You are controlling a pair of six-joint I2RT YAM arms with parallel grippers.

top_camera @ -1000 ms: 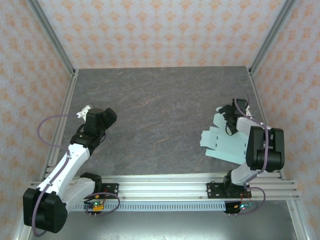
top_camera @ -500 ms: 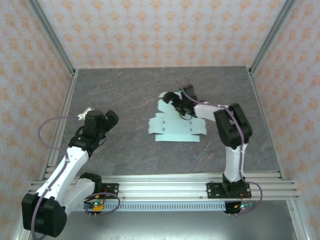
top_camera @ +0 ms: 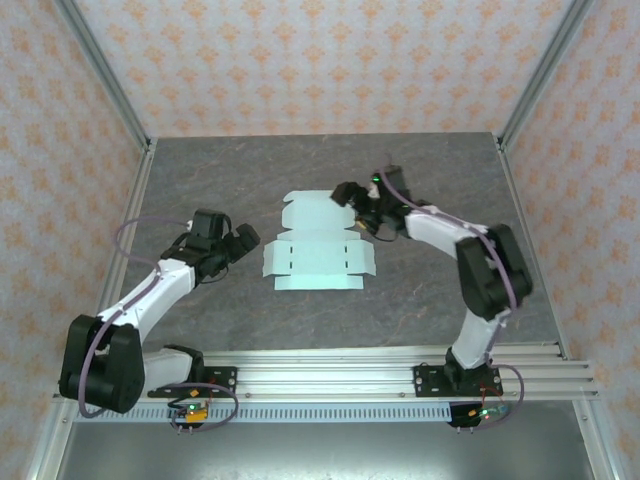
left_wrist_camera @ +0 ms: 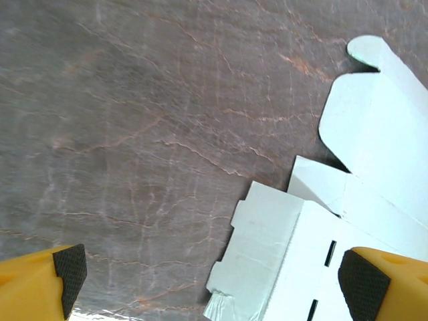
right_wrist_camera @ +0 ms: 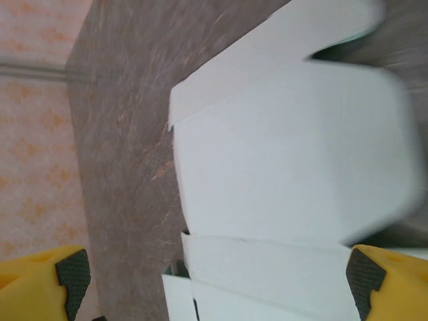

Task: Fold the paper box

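Shifted from the right edge to the middle of the bench (top_camera: 200, 170), the paper box (top_camera: 318, 252) is shown flat and unfolded. The right claw (top_camera: 350, 198) is held spread over its far side, with contact perhaps lost to blur. The left claw (top_camera: 243, 240), likewise spread, is set just beside its left edge. Folding is judged unbegun; a flap must next be pinched.

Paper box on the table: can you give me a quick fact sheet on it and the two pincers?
Item: paper box, pale mint card
Shape: flat, unfolded sheet with flaps
Place: middle of the dark table
Left pincer: open, beside the sheet's left edge, holding nothing
Right pincer: open, at the sheet's far right flap; contact unclear
Folding: not yet begun
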